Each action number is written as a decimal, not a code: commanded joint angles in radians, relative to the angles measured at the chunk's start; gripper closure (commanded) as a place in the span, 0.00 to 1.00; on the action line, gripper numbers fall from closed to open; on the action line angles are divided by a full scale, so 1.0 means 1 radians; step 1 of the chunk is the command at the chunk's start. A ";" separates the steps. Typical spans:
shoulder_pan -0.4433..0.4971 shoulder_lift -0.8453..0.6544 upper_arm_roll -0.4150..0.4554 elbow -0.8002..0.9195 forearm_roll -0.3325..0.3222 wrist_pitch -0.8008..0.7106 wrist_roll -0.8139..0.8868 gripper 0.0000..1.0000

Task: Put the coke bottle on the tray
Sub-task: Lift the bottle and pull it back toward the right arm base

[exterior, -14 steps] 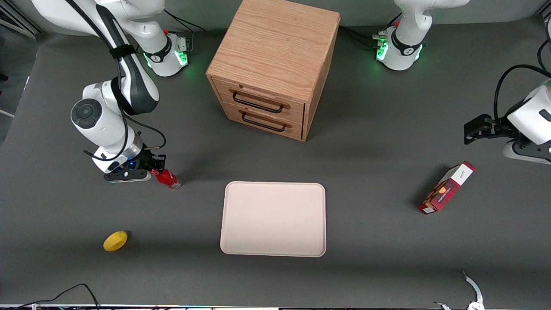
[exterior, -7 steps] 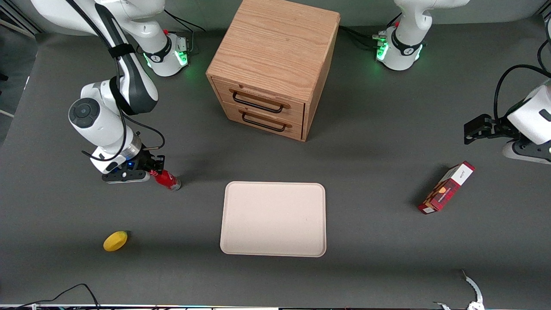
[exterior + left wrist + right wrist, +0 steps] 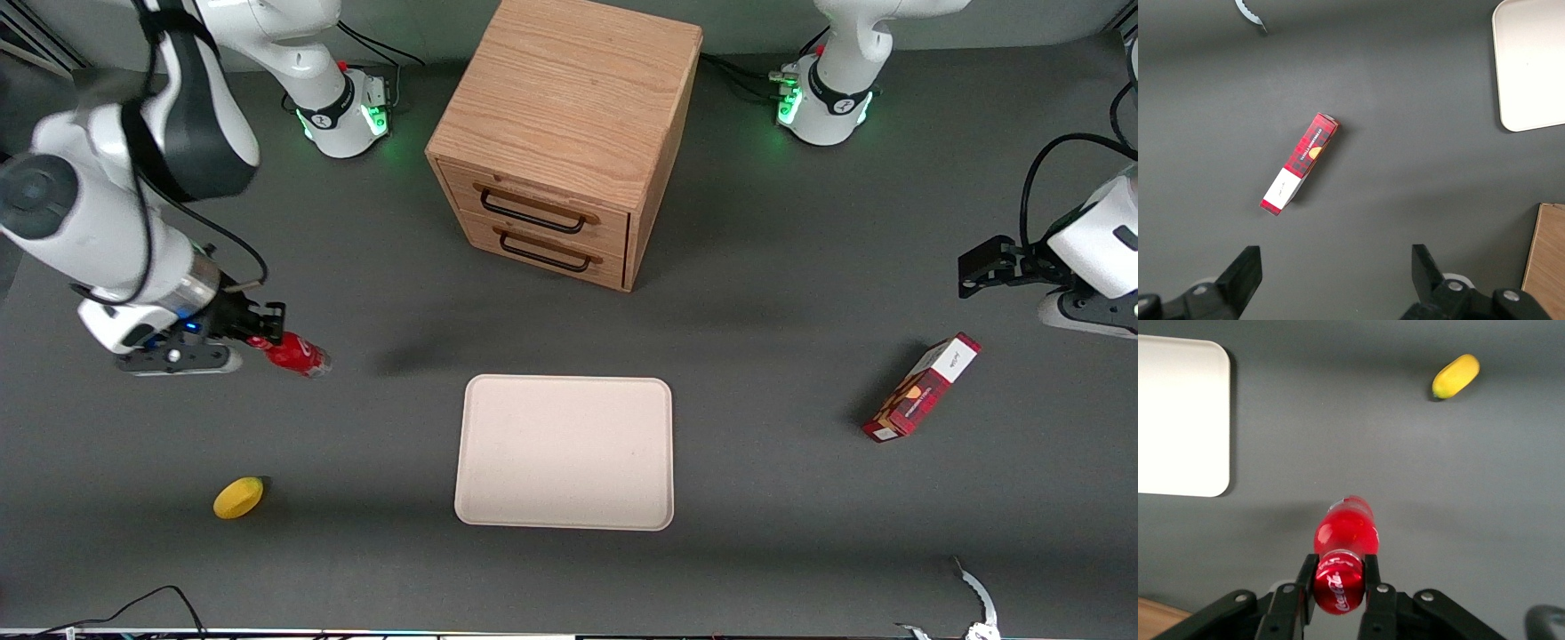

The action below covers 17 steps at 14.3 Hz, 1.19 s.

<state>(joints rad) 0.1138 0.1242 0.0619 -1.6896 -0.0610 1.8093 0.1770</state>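
The small red coke bottle (image 3: 295,354) hangs above the table toward the working arm's end, held by its cap. My right gripper (image 3: 263,341) is shut on that cap. In the right wrist view the red cap with white lettering (image 3: 1338,581) sits clamped between the two black fingers (image 3: 1306,575), and the bottle's body points down at the grey table. The beige tray (image 3: 565,452) lies flat in the middle of the table, well apart from the bottle; two rounded corners of the tray (image 3: 1179,420) also show in the wrist view.
A wooden two-drawer cabinet (image 3: 566,133) stands farther from the front camera than the tray. A yellow lemon (image 3: 238,497) lies nearer the camera than the bottle. A red-and-white carton (image 3: 922,388) lies toward the parked arm's end.
The right arm has lifted the coke bottle off the table and the bottle has moved away from the tray, toward the working arm's end. Tray, lemon and carton are where they were.
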 commanded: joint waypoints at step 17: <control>0.251 0.305 0.006 0.625 0.047 -0.257 0.234 1.00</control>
<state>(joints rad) 0.3353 0.3269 0.0783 -1.2168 -0.0309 1.5678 0.3691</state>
